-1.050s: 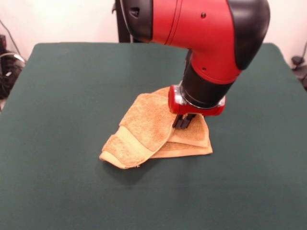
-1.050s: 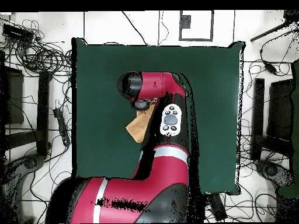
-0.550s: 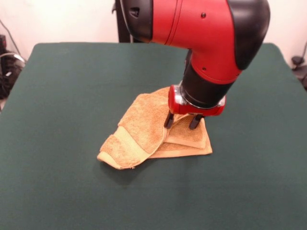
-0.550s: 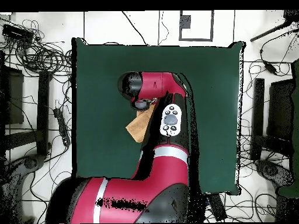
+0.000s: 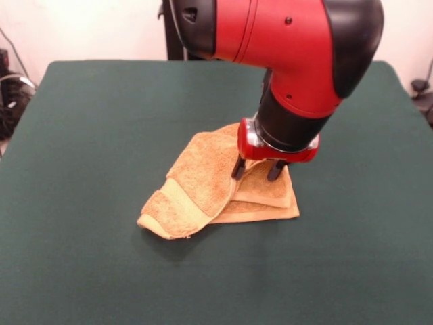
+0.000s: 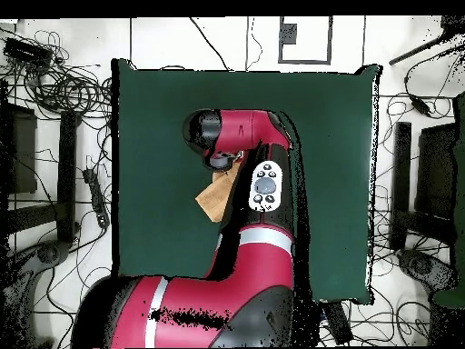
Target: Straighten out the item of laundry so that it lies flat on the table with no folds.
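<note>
Mid-bench [image 5: 88, 122], the towel [image 5: 203, 183] lies bunched, folded over itself. Claw [image 5: 256, 170] sits w/ fingers spread on its upper fold, pinching nothing. Step: just let go of the towel; next probably needs closing on an edge & pulling outward.

A folded hand towel [image 5: 218, 186] lies near the middle of the worktop [image 5: 88, 135], the gripper [image 5: 256, 170] over its right part.
</note>
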Robot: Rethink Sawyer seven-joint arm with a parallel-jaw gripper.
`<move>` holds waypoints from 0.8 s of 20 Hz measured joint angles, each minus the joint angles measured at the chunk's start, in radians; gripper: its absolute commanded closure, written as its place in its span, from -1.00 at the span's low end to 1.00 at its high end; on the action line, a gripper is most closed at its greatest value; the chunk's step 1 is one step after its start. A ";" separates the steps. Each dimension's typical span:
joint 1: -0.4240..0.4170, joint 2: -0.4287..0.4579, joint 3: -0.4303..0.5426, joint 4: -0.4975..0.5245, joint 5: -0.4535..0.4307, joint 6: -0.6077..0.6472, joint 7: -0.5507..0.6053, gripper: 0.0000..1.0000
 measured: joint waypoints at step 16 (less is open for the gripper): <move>-0.016 0.014 0.000 -0.205 -0.001 0.270 0.000 -1.00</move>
